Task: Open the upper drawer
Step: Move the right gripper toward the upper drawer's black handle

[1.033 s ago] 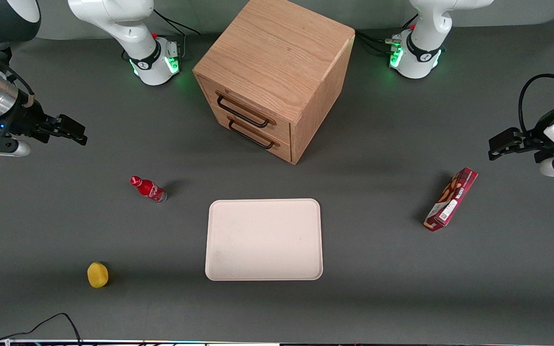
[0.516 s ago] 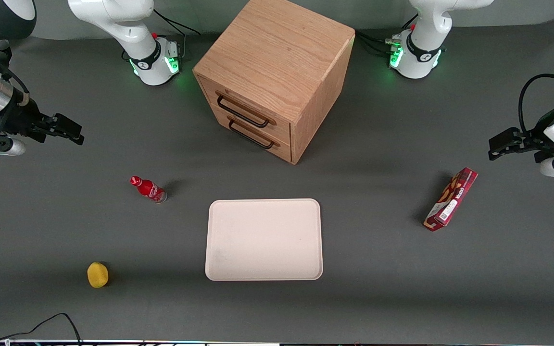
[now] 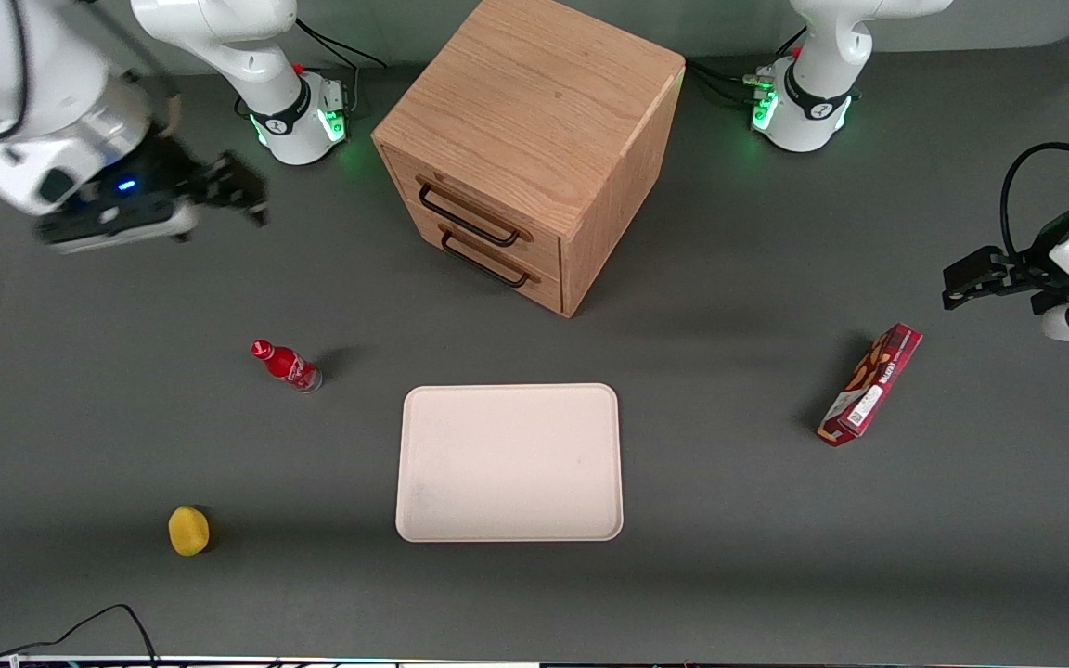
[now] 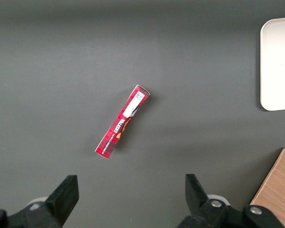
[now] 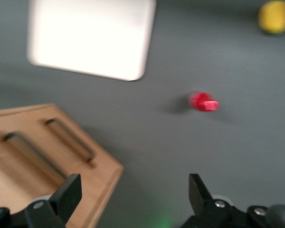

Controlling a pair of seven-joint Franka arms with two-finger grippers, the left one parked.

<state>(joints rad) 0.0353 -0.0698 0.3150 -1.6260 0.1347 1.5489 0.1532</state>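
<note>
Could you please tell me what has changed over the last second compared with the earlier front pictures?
The gripper has swung up and inward from the working arm's end of the table toward the cabinet, fingers open, holding nothing, not yet at the upper drawer. Both drawers stay shut; the red bottle, tray, yellow fruit and red box have not moved.

My working arm (image 3: pixel 43 83) is glossy white shells, with a silver band near the wrist. Its wrist block is white over black with a small blue light (image 3: pixel 127 186). The claw (image 3: pixel 242 190) is black, and my wrist camera shows its two fingers (image 5: pixel 69 194) as blunt black wedges set wide, with round screw heads at their roots. The base (image 3: pixel 298 116) is white with a black ring, a green glow and black cables.
</note>
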